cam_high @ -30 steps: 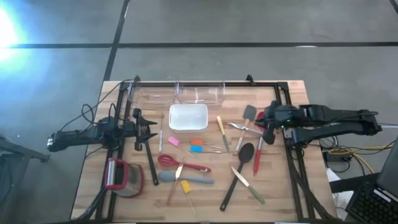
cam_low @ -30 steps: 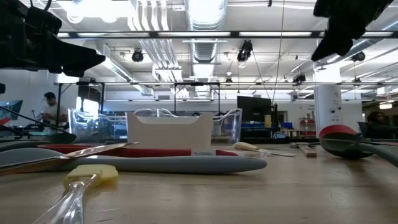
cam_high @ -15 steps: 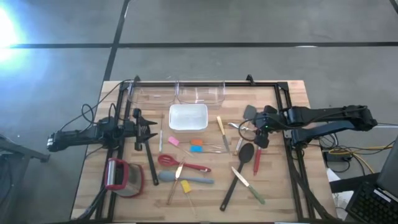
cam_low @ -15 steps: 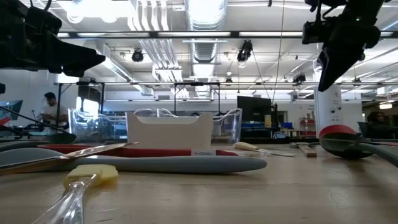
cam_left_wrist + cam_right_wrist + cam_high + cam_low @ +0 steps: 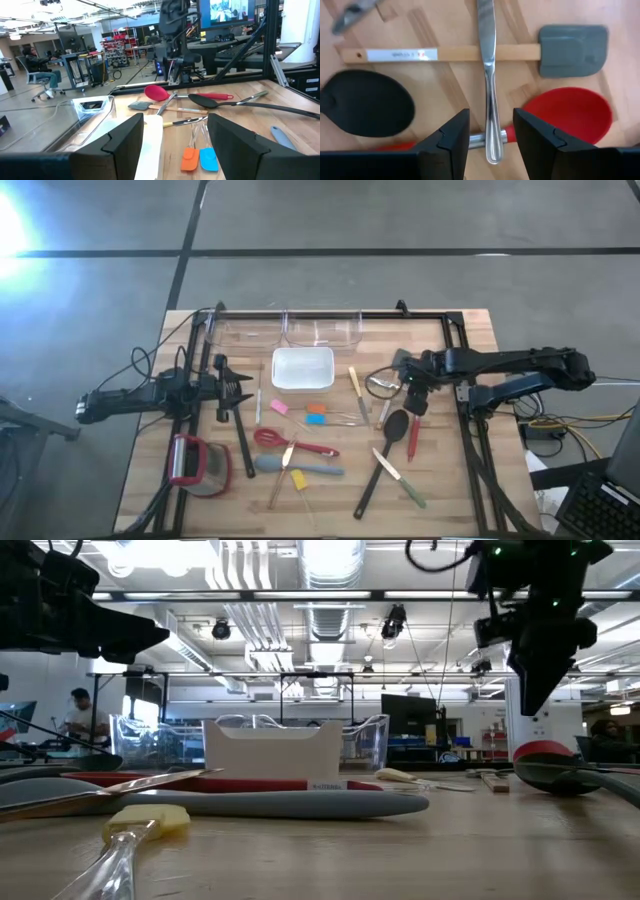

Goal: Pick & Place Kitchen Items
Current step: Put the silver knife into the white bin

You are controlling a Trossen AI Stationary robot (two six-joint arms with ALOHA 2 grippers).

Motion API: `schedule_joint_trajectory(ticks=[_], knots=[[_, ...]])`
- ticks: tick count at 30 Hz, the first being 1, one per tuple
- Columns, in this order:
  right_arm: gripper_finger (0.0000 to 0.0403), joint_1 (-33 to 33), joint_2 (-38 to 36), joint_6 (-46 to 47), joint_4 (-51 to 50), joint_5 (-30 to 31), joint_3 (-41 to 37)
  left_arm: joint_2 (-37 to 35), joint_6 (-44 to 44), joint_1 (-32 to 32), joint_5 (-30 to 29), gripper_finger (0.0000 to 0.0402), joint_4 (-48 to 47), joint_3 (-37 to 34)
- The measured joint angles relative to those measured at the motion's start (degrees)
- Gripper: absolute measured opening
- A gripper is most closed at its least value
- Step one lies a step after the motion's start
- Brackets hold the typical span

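Above metal knife point(image 5: 488, 80), right pincer point(image 5: 490, 131) spread, seemingly straddling its lengthwise handle

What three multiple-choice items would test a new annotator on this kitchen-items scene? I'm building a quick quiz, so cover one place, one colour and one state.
1. Over which part of the wooden table does the right gripper hang?
A. the cluster of utensils on the right side
B. the white square dish
C. the front left corner

2. What colour is the spoon bowl beside the grey spatula with a wooden handle under the right gripper?
A. green
B. red
C. white

3. How do the right gripper's fingers stand?
A. shut on the black spoon
B. shut on nothing
C. open, on either side of the metal utensil handle

Answers: 1 A, the high view shows the right arm reaching over the right-hand utensils. 2 B, the right wrist view shows a red spoon bowl there. 3 C, the right wrist view shows a gap between the fingers with the handle in it.
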Motion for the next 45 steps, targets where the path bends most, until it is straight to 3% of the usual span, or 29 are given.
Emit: schedule_joint_trajectory(ticks=[7, 12, 34, 45], knots=[[0.0141, -6.56, 5.29, -7.24, 0.25, -1.93, 0.00, 0.00, -0.01, 0.00, -0.02, 0.0227, 0.02, 0.00], [0.0129, -9.19, 9.15, -10.86, 2.30, -6.75, 0.00, 0.00, -0.01, 0.00, -0.02, 0.0227, 0.00, 0.00], [0.0124, -9.47, 19.94, -13.03, 6.86, -7.53, -2.17, 0.00, 0.01, 0.00, -0.02, 0.0227, 0.00, 0.00], [0.0041, -10.45, 21.59, -12.39, 8.48, -7.69, -2.54, -0.02, -0.01, 0.00, 0.00, 0.0227, 0.00, 0.00]])
